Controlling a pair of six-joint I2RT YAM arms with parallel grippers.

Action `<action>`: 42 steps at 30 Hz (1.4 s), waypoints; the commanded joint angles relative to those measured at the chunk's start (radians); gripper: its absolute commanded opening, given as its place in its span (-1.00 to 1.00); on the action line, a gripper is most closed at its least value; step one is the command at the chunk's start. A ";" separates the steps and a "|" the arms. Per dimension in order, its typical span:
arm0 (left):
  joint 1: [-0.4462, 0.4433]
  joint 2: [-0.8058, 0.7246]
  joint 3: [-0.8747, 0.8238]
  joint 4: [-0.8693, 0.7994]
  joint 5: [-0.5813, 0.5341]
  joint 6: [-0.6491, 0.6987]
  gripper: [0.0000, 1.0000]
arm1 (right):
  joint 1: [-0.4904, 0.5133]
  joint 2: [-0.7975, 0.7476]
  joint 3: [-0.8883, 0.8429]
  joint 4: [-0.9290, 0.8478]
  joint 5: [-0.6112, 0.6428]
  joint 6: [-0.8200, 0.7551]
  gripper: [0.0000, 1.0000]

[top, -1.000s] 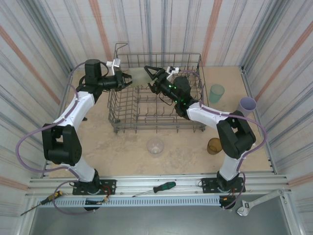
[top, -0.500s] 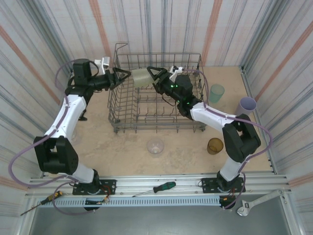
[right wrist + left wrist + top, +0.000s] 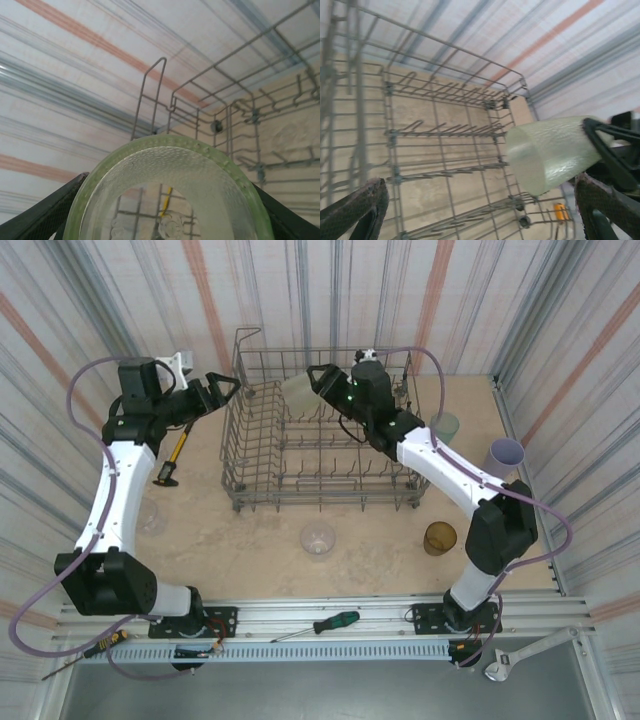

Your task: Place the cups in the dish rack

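Top external view: on the pale surface [image 3: 260, 550], centred, the grey wire dish rack [image 3: 238, 465], long side running left to right, no cup seated on its tines.

Over the rack's far left part, right gripper [image 3: 312, 390] clamped on the yellow-green cup [image 3: 293, 395], one finger on each side of its wall. Cup on its side, long axis near level and running along the rack. Open mouth toward the rack's left wall, closed base back toward the gripper's palm.

Just outside that left wall, left gripper [image 3: 216, 390] spread wide, empty, aimed at the cup but apart from it.

Left wrist view: cup seen from its open mouth end, far end covered by a black right finger [image 3: 612, 155]. Own fingers [image 3: 355, 212] cut off at the bottom corners.

Right wrist view: straight at the cup's closed base, its outer ring cut off by the lower edge, rack wires blurred through the pebbled plastic.

Right of the rack, teal cup [image 3: 444, 426] partly behind the right arm, lavender cup [image 3: 505, 453] and amber cup [image 3: 438, 538]. In front of the rack, a clear cup [image 3: 318, 538]. Under the left arm, a faint clear shape, hard to make out.
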 commanded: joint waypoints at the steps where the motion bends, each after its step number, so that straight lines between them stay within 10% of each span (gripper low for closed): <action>1: 0.014 -0.027 0.036 -0.093 -0.116 0.057 0.97 | 0.010 0.049 0.085 -0.144 0.108 -0.165 -0.20; 18: 0.031 -0.009 0.044 -0.133 -0.166 0.031 0.97 | 0.032 0.314 0.417 -0.285 0.358 -0.550 -0.17; 42: 0.054 0.007 0.025 -0.116 -0.131 -0.015 0.97 | 0.010 0.535 0.582 -0.325 0.385 -0.619 -0.15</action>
